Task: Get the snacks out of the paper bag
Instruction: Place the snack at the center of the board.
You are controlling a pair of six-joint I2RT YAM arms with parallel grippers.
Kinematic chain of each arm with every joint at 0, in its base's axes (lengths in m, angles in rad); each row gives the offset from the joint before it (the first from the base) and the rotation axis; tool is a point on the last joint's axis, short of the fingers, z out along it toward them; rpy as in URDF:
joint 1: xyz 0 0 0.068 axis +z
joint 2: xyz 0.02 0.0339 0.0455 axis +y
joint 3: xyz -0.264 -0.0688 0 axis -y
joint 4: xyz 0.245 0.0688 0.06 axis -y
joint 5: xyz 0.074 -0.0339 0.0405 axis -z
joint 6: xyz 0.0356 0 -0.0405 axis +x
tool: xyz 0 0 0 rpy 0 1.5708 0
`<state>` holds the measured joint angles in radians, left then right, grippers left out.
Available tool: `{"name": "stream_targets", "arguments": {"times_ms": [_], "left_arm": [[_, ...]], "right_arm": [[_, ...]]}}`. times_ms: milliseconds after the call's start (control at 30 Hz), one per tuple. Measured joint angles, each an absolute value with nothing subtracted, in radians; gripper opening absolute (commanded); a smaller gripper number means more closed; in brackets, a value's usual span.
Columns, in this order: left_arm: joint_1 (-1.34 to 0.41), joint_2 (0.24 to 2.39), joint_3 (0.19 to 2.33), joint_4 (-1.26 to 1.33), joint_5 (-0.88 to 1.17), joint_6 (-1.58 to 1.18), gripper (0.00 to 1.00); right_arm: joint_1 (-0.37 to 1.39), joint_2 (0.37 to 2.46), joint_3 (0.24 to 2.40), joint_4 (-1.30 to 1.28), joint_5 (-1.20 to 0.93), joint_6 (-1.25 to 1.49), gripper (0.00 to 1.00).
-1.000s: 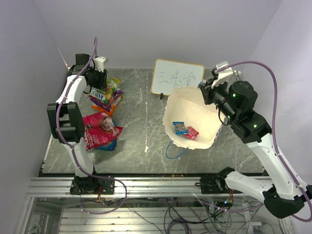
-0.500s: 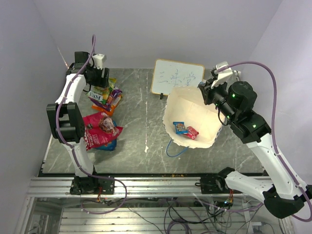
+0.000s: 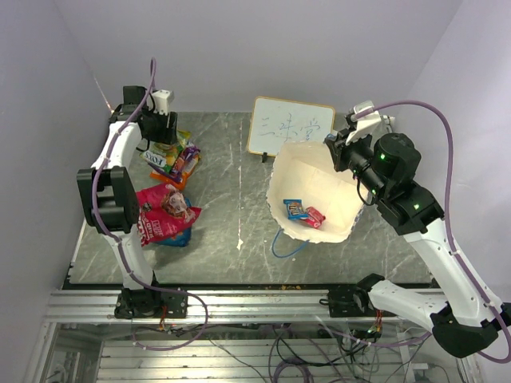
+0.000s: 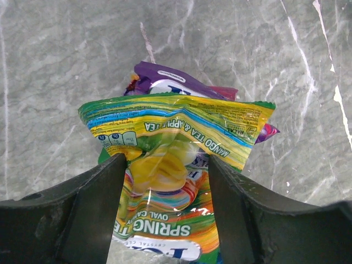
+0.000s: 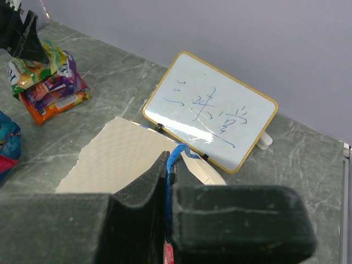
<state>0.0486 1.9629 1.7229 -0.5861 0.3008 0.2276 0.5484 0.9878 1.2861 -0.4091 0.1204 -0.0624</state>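
Yellow-green packet (image 4: 181, 124) below my left claw (image 4: 165, 162), printed "MANGO TEA & APPLE TEA", "SPRING", whiteboard (image 5: 212, 113), blue handwritten characters

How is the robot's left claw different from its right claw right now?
The left gripper has its jaws wide apart, the right gripper has them shut tight. The left one straddles a yellow-green packet on the snack pile; the right one pinches the paper bag by its blue cord. Both have dark two-finger claws.
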Motion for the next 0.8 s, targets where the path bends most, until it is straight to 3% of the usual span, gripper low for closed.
{"name": "stream_targets", "arguments": {"times_ms": [367,633,800], "left_arm": [[0.002,1.967,1.651,-0.517,0.319,0.178,0.70],[-0.042,1.967,1.653,-0.521,0.318,0.154,0.80],[-0.049,1.939,1.628,-0.517,0.268,0.129,0.81]], "right_arm": [[0.548,0.988,1.286,-0.409,0.120,-0.060,0.00],[0.548,0.983,1.277,-0.408,0.121,-0.053,0.00],[0.548,0.974,1.271,-0.405,0.125,-0.053,0.00]]}}
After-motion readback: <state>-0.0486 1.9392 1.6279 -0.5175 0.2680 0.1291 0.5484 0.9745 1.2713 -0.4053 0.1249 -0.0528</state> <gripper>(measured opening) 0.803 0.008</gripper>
